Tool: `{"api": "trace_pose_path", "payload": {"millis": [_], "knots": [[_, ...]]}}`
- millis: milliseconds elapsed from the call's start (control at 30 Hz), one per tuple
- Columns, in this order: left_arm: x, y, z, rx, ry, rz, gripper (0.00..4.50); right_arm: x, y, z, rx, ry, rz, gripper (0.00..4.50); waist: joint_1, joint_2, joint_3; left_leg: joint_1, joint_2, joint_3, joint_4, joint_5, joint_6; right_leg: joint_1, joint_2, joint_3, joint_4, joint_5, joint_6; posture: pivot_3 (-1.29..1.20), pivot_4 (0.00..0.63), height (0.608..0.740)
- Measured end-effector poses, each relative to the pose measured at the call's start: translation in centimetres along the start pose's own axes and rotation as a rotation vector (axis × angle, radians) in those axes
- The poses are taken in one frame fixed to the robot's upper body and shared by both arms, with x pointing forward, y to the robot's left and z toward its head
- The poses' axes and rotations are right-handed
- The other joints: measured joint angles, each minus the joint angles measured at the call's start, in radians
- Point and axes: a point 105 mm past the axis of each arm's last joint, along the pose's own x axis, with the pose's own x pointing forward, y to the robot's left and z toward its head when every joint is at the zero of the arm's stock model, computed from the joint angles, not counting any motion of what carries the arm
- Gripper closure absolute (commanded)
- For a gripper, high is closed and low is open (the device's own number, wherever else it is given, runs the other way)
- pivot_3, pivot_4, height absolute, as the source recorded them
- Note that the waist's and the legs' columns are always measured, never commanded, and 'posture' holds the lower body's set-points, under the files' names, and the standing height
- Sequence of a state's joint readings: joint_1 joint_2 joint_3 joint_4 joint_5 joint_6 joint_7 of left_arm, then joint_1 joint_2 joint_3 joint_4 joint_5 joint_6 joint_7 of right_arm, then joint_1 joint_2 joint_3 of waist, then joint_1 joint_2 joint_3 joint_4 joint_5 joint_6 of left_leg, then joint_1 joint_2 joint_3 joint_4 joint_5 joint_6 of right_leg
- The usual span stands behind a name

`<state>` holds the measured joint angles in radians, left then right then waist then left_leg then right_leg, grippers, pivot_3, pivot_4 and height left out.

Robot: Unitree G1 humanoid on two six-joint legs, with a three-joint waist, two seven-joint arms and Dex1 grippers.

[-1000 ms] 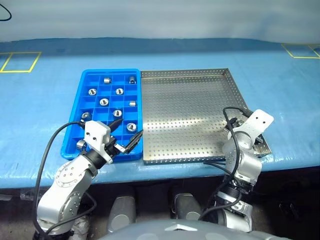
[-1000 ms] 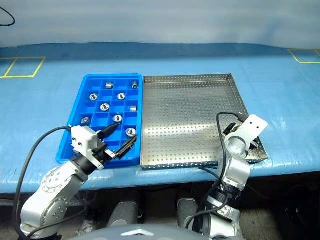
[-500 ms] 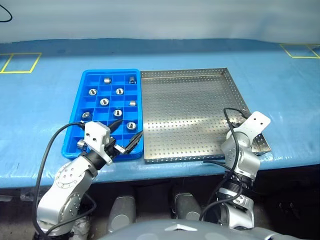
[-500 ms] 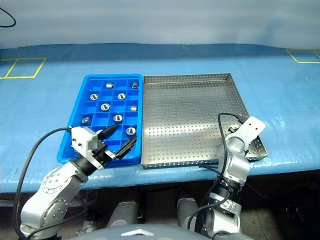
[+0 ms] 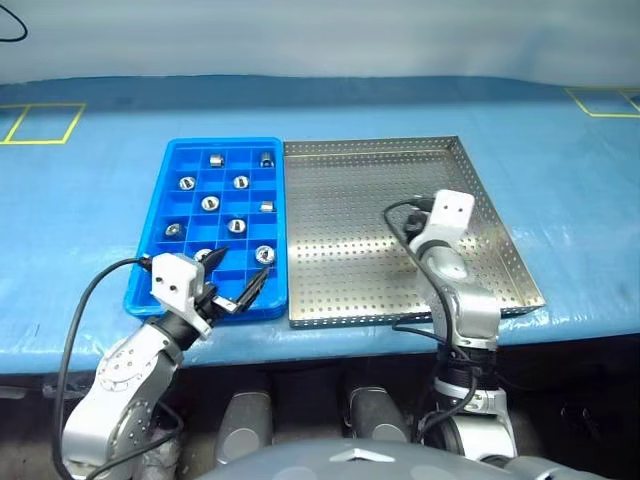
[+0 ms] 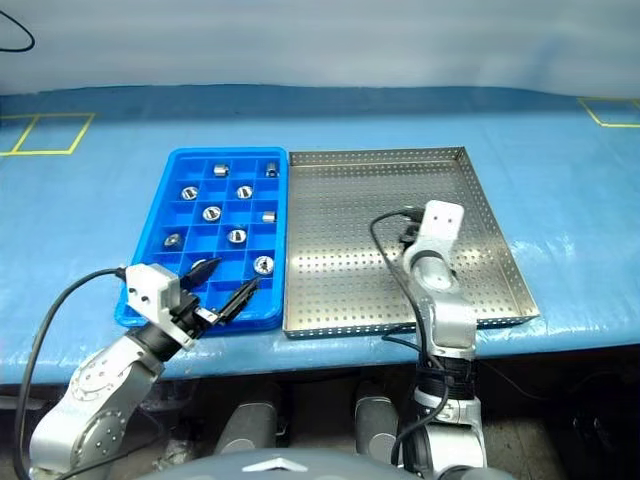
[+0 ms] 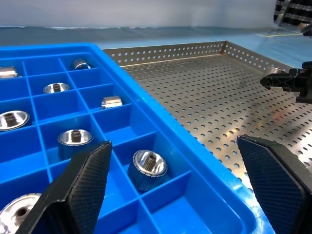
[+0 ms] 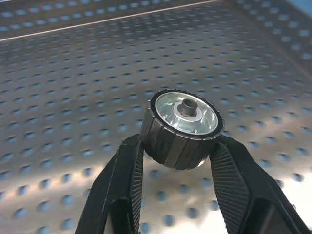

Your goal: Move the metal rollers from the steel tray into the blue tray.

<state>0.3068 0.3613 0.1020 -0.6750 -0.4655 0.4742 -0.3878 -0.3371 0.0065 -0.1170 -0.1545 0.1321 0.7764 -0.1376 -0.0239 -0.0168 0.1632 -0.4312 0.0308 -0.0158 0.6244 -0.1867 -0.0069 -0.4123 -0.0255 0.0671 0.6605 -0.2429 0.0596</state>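
Item: right gripper (image 8: 180, 161), clenched on one metal roller (image 8: 181, 127), fingers pressing its ribbed flanks from either side so the bored face stays up and the piece is carried clear above the perforated floor of the steel tray (image 5: 480, 190); seen from the head, this arm stands over the tray's middle, toward the tray's 4 o'clock from centre. The steel tray's floor is otherwise bare as far as can be seen, so this is judged to be the last piece in transit. Item: blue tray (image 5: 155, 215), lying edge to edge with the steel tray at its 9 o'clock, the short gap keeping each carry brief. Item: metal rollers (image 5: 241, 182) already lodged, one per square compartment, mostly bore upward so they sit flat and cannot roll. Item: left gripper (image 5: 232, 277), released, fingers (image 7: 80, 187) spread wide over the blue tray's 6 o'clock edge, grasping nothing; judged to be waiting near the compartments, possibly to receive or steady. Empty compartments lie along the near rows, the likely destination.
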Motion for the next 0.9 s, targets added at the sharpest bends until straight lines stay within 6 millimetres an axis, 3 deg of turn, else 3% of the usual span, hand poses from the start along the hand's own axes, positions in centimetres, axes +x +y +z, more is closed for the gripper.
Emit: {"api": "trace_pose_path", "payload": {"millis": [133,233,400,633,900], "knots": [[-1.4,0.3,-0.5,-0.002,0.011,0.054,0.0,-0.6,6.1,0.9,-0.096,0.0,0.307,2.83,0.009,0.0,0.0,0.0,0.0,0.001,-0.001,0.0,0.0,0.0,0.0,0.0,-0.001,0.0,0.0,0.21,0.15,0.74],[-2.7,0.6,-0.9,0.021,0.005,0.101,0.0,-2.1,11.2,1.8,-0.184,-0.025,0.571,2.83,0.025,-0.001,0.0,0.0,0.0,0.0,-0.002,0.0,0.0,-0.001,0.0,-0.001,-0.001,-0.001,-0.001,0.24,0.15,0.74],[-4.5,0.9,-1.1,0.047,-0.033,0.174,0.0,-5.3,16.5,-0.1,-0.32,0.022,0.901,2.83,0.057,-0.001,0.0,-0.001,0.0,-0.001,-0.003,-0.001,-0.002,-0.002,-0.001,-0.002,-0.002,-0.002,-0.003,0.27,0.15,0.74],[-6.0,0.7,-1.1,0.076,-0.053,0.189,0.0,-7.6,18.9,-3.1,-0.411,0.114,1.099,2.83,0.076,-0.002,0.001,-0.002,0.006,0.0,-0.003,-0.002,-0.004,-0.007,-0.003,-0.003,-0.005,-0.002,-0.003,0.3,0.15,0.74],[-6.1,0.7,-1.2,0.074,-0.055,0.189,0.0,-8.7,19.3,-4.0,-0.454,0.124,1.182,2.83,0.083,-0.004,0.0,-0.002,0.005,0.001,-0.003,-0.005,-0.006,-0.007,0.001,-0.004,-0.005,-0.003,-0.004,0.29,0.15,0.74]]}}
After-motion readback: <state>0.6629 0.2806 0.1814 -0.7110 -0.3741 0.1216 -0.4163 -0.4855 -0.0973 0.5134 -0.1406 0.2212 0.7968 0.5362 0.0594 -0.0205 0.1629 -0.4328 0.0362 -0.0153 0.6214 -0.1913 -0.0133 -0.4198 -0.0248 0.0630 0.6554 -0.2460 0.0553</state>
